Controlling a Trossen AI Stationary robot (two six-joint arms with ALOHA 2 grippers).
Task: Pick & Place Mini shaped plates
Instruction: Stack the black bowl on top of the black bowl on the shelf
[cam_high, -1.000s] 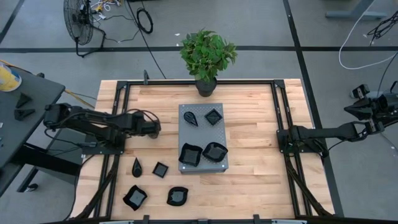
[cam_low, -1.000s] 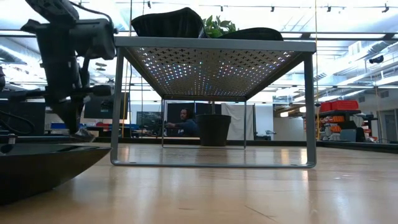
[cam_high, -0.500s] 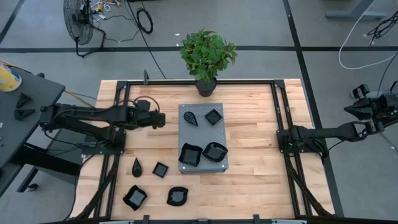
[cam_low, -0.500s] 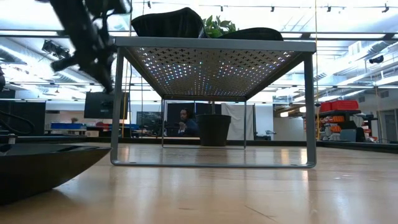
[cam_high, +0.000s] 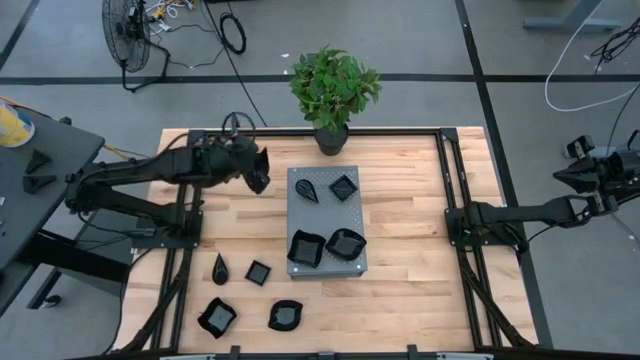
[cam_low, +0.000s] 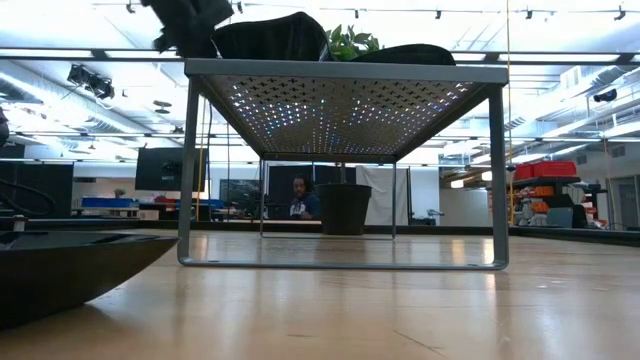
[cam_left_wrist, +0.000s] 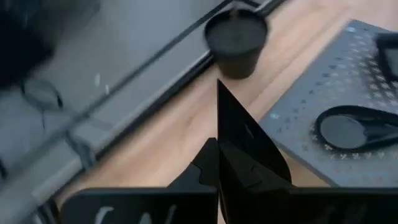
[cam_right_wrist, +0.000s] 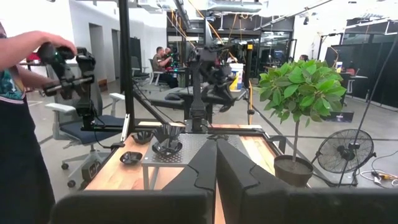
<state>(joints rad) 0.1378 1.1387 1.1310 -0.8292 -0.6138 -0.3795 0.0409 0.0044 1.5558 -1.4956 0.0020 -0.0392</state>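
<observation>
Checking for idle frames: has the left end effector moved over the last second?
Yes. The left end effector moved toward the potted green plant, past the grey perforated slab.

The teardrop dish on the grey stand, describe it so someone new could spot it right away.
Find the grey perforated stand in the middle of the wooden table, in front of the potted plant. The teardrop dish lies in its far corner nearest the left arm. Alone of the stand's four dishes, it narrows to a point.

I have the left gripper (cam_high: 262, 170) raised with its fingers (cam_left_wrist: 249, 146) pressed together on a black dish, the arm reaching forward and inward from its base, while the right gripper (cam_right_wrist: 216, 163), fingers closed but empty, waits on its folded arm out to the side.
</observation>
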